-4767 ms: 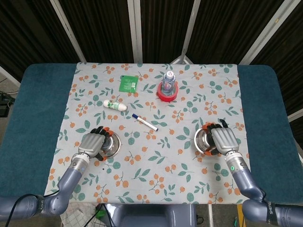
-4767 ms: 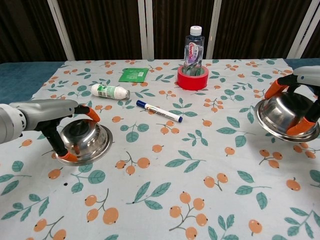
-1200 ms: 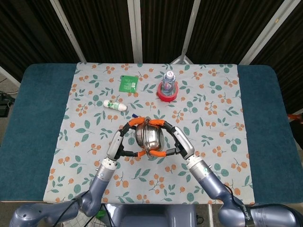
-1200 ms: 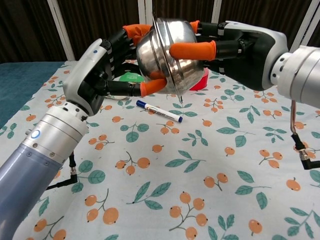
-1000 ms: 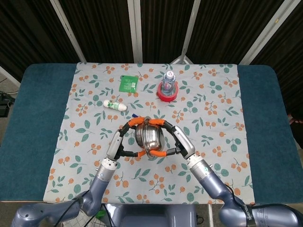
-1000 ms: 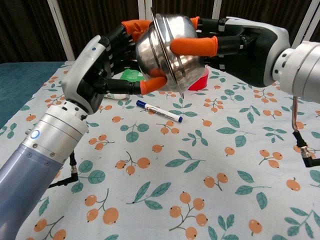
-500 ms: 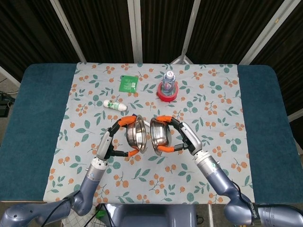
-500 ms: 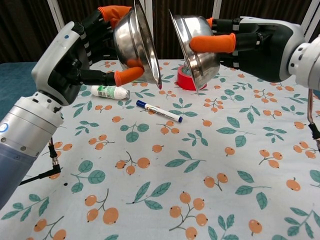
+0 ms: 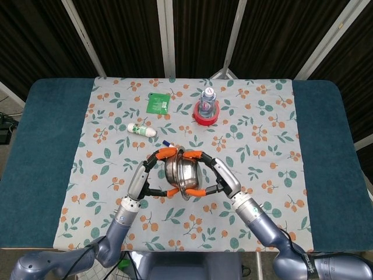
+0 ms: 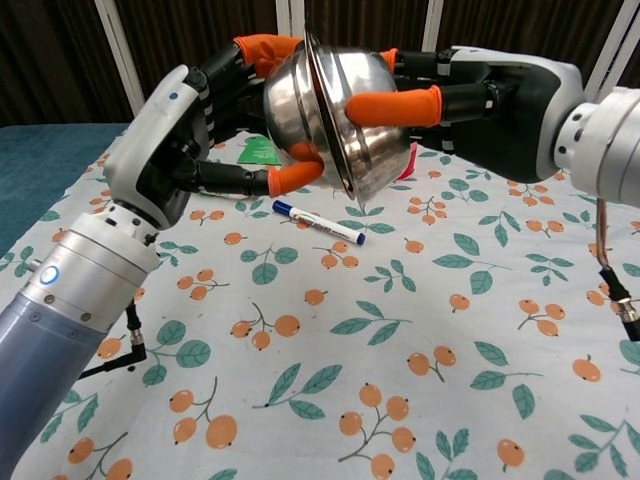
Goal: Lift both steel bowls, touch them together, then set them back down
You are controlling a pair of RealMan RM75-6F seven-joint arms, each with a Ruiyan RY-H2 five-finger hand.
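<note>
- Two steel bowls are in the air above the marker [image 10: 318,222], rims pressed together, so the touching step looks done now.
- The left hand [image 10: 190,130] holds the left bowl [image 10: 295,95] with its orange fingertips on the rim, mouth turned sideways to face the other bowl.
- The right hand [image 10: 480,95] grips the right bowl [image 10: 365,125] in the same manner.
- Both bowls hang well clear of the counter [image 9: 46,169], ahead of the red tape roll [image 9: 205,115]; setting them down is not yet done.

I see open cloth along the table's [image 9: 41,146] near edge and right side; marker [image 10: 318,222], tube [image 9: 141,129] and bottle [image 9: 207,100] crowd the far middle.
</note>
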